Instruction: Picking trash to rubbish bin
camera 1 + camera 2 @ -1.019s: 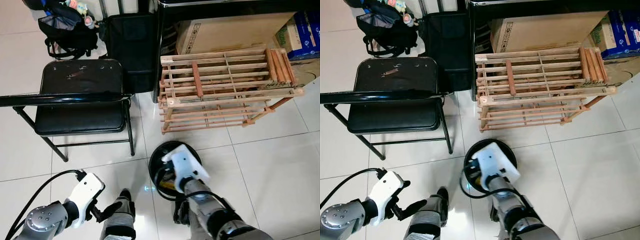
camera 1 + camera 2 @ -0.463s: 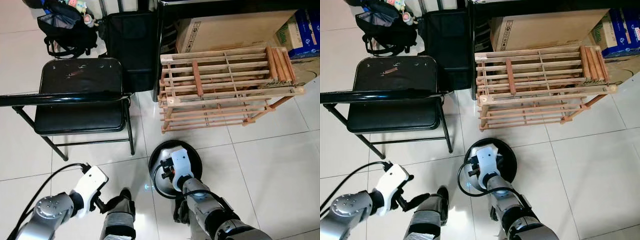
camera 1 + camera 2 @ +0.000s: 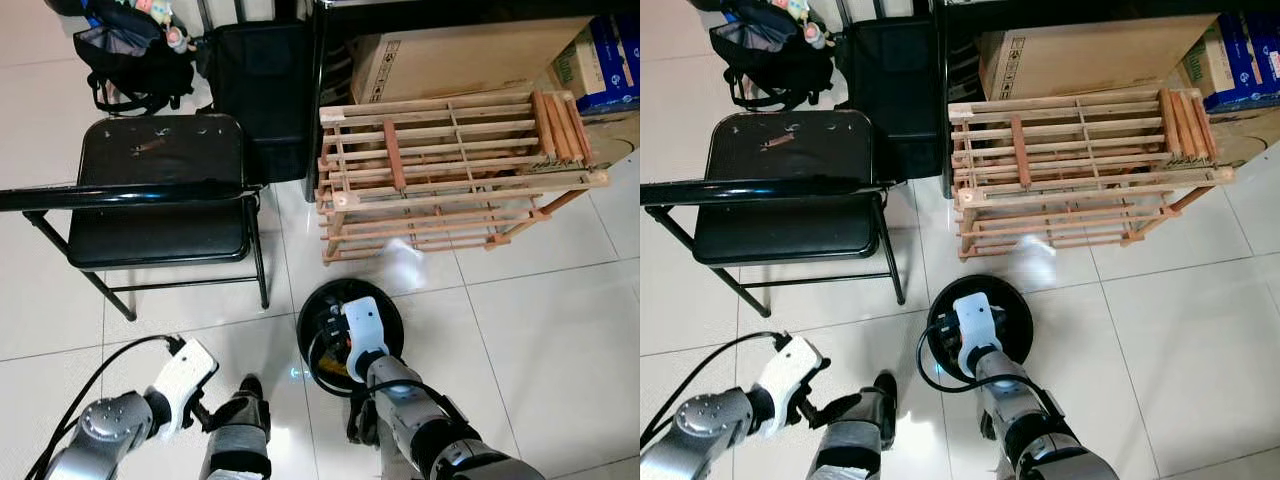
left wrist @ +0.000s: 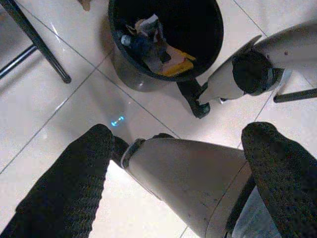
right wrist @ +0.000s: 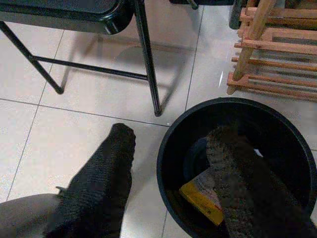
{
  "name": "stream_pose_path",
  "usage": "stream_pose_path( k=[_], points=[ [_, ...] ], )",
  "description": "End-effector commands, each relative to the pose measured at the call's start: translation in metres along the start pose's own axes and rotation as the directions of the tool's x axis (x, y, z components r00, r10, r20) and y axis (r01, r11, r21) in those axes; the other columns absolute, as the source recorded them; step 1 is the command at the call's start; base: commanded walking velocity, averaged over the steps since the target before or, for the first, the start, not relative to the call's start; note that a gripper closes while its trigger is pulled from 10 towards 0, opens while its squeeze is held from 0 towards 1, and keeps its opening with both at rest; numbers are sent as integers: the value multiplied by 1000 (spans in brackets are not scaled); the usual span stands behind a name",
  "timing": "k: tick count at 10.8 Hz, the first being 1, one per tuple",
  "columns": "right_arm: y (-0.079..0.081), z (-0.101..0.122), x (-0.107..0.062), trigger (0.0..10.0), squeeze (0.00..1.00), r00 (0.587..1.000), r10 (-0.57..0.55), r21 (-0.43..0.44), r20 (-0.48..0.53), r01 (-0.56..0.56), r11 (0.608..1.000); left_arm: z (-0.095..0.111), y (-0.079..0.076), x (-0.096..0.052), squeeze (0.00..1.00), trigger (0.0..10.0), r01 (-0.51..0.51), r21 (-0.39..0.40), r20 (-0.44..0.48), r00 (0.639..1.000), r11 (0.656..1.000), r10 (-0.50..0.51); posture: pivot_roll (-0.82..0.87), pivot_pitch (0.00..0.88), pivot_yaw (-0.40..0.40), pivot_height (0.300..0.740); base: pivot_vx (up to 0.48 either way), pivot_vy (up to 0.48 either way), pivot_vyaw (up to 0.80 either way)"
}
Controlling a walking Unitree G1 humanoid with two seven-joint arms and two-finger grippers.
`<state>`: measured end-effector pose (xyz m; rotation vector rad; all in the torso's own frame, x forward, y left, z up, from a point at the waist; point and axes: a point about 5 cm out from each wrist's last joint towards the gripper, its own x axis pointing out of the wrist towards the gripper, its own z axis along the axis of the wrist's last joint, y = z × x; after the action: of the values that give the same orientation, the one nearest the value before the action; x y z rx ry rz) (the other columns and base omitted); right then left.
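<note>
**Right gripper over the bin, nothing held**

Nearest you, the left gripper [image 4: 173, 168] hangs low by the robot's own leg [image 3: 237, 440]; its two fingers [image 4: 64, 183] are spread wide apart with only the leg and floor between them, so it grasps nothing. Just ahead, your right gripper [image 5: 173, 183] sits above the black bin [image 3: 325, 300] on the white tile floor [image 3: 540, 320]. Its fingers are parted and empty: one finger [image 5: 101, 183] lies outside the rim, the other reaches over the bin's mouth. Some trash [image 4: 156, 52] is inside the bin, a heap with a yellow packet [image 5: 200, 201] and some darker scraps; what the scraps are you cannot tell.

Beyond the bin on your left stands a black folding chair [image 3: 165, 190], one of its legs near the bin. Ahead and to the right is a slatted wooden rack [image 3: 450, 170]. Farther back, a cardboard box [image 3: 460, 55] sits behind the rack, a blue carton [image 3: 605, 55] to its right, and a black bag [image 3: 130, 50] lies on the floor behind the chair.
</note>
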<state>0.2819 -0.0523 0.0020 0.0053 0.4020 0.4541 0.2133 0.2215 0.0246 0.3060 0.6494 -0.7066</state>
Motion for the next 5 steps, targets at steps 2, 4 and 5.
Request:
stream_pose_path(
  k=[2, 4, 5],
  points=[
    [2, -16, -6, 10000, 1000, 999, 10, 22, -52, -9, 1000, -20, -8, 1, 624, 10000, 30, -13, -45, 998, 999, -31, 546, 428, -46, 740, 0, 0, 0],
    [1, -15, -6, 10000, 1000, 999, 9, 14, -52, -9, 1000, -30, -11, 1, 620, 10000, 31, -10, -45, 998, 999, -31, 544, 420, -45, 740, 0, 0, 0],
    [-1, -15, -6, 10000, 1000, 999, 5, 10, -53, -5, 1000, -39, -13, -1, 627, 10000, 32, -12, -50, 998, 999, -32, 540, 413, -46, 740, 0, 0, 0]
  ],
)
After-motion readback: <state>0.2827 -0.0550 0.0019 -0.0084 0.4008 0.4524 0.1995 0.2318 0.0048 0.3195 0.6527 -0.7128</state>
